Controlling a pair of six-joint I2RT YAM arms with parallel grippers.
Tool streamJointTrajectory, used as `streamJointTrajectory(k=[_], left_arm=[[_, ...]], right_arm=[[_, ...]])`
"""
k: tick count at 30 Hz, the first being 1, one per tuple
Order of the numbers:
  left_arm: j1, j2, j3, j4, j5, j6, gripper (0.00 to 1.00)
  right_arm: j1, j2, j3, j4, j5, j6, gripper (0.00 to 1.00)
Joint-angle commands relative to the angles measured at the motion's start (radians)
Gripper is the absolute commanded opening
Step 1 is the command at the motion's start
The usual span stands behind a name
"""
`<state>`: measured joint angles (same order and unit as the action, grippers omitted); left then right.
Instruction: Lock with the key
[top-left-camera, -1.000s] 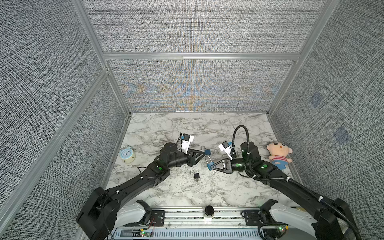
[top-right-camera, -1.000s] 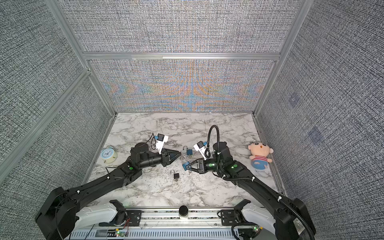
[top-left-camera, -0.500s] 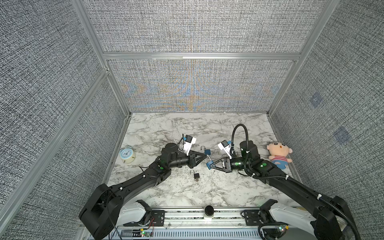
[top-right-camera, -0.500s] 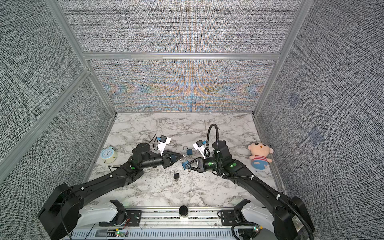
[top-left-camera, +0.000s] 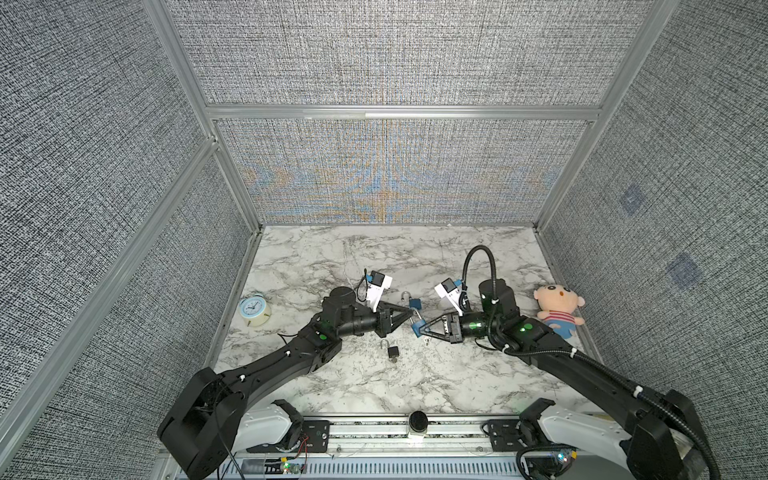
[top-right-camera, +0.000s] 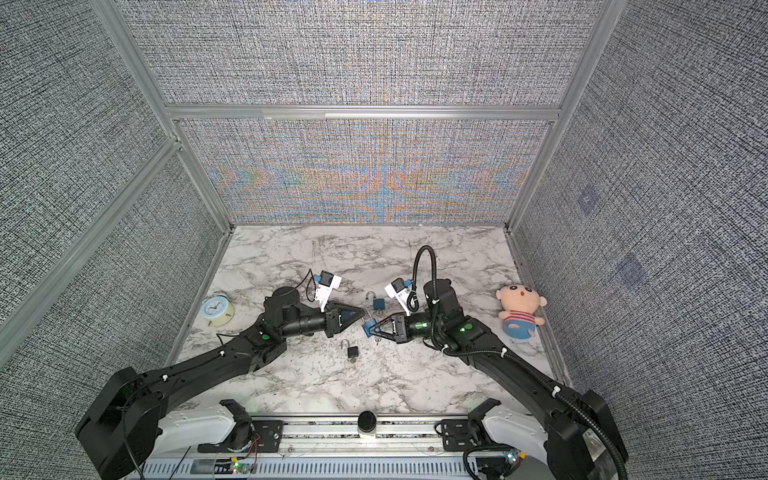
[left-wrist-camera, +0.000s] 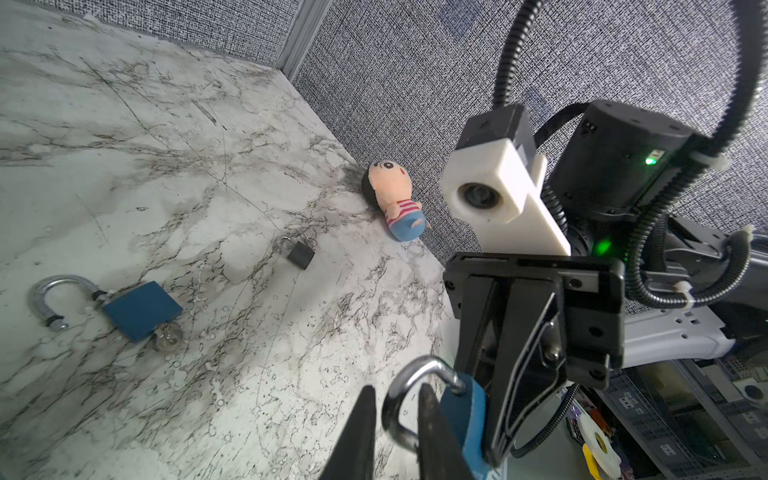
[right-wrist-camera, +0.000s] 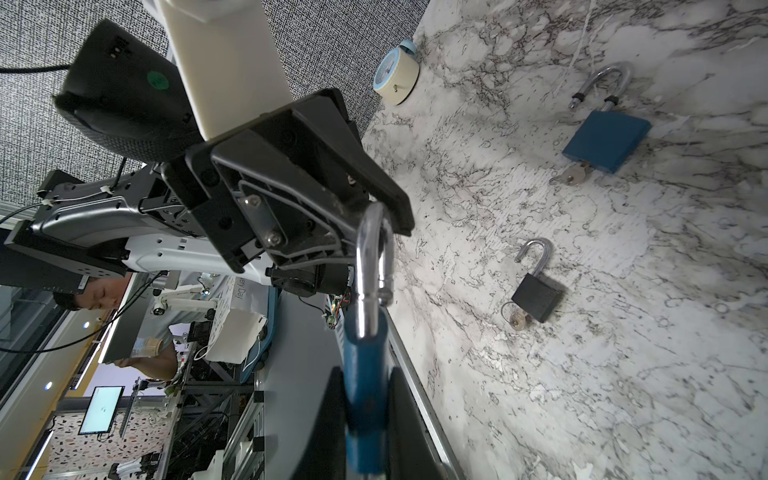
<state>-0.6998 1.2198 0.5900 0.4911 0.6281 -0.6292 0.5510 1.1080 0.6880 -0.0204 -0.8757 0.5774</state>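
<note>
The marble table (top-left-camera: 374, 382) carries everything here. Above it the two arms meet tip to tip near the middle.

The right end effector (right-wrist-camera: 362, 376) is pressed together on the body of the held blue padlock (right-wrist-camera: 365, 345) and keeps it in the air, clear of the table. The steel shackle (right-wrist-camera: 374, 249) of this padlock points away from the right end effector, toward the left one.

The left end effector (left-wrist-camera: 395, 388) is at this shackle. Its fingers (left-wrist-camera: 361, 424) stand a little apart, one on each side of the shackle's curve. I cannot tell if they really pinch it.

A plush doll (top-left-camera: 557, 307) lies on the table well behind the right end effector, beside that arm. A small alarm clock (top-left-camera: 254, 309) stands well behind the left end effector, at the table's edge.

A second blue padlock (right-wrist-camera: 606, 141) lies flat on the table near both tips, on the side of the back wall. Its shackle is open and a key (right-wrist-camera: 575, 178) sits in its bottom.

A smaller black padlock (right-wrist-camera: 536, 297) lies near the tips on the opposite side, toward the robot's base. It is also open, with its own key (right-wrist-camera: 517, 321) in it.
</note>
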Motion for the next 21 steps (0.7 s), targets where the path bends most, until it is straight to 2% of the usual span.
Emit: streamJointTrajectory(k=[1, 11, 21], left_arm=[[-0.001, -0.017, 0.003, 0.043, 0.017, 0.003, 0.32], [0.0, 0.022, 0.024, 0.043, 0.051, 0.008, 0.33], [0.0, 0.022, 0.018, 0.05, 0.044, 0.005, 0.19]], right_arm=[[0.003, 0.0, 0.0, 0.004, -0.025, -0.009, 0.0], [0.006, -0.007, 0.004, 0.004, -0.031, -0.004, 0.0], [0.009, -0.005, 0.001, 0.001, -0.034, -0.007, 0.0]])
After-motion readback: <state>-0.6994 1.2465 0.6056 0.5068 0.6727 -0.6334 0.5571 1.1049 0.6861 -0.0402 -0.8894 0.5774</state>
